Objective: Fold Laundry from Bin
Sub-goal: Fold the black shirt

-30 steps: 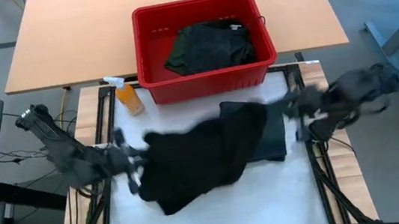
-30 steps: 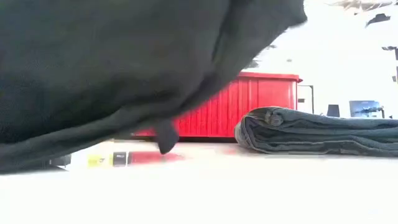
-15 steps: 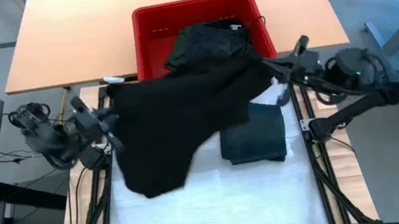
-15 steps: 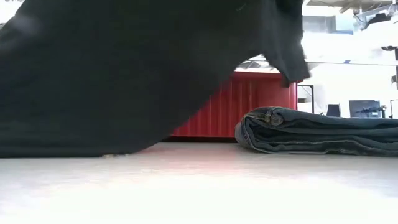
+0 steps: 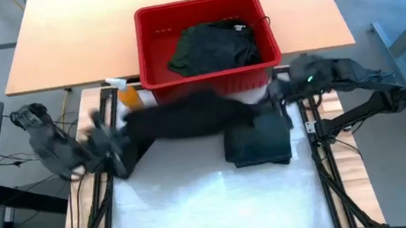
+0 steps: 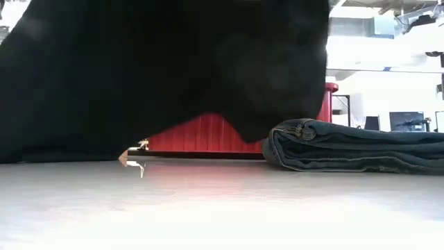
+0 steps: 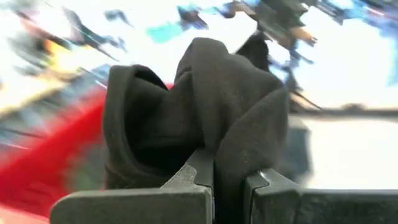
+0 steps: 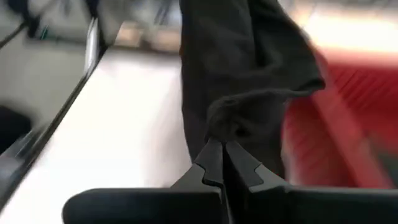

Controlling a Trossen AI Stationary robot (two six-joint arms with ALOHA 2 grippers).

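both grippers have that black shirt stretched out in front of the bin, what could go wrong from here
The black shirt hangs between the left gripper and right gripper, each pinching only a small bunch of cloth, so a corner might slip free. It overlaps the folded garment and may drag it. It could also brush the spray bottle.

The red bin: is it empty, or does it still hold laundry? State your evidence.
Not empty. In the high view the red bin holds a crumpled dark garment near its middle, with bare red floor visible beside it.
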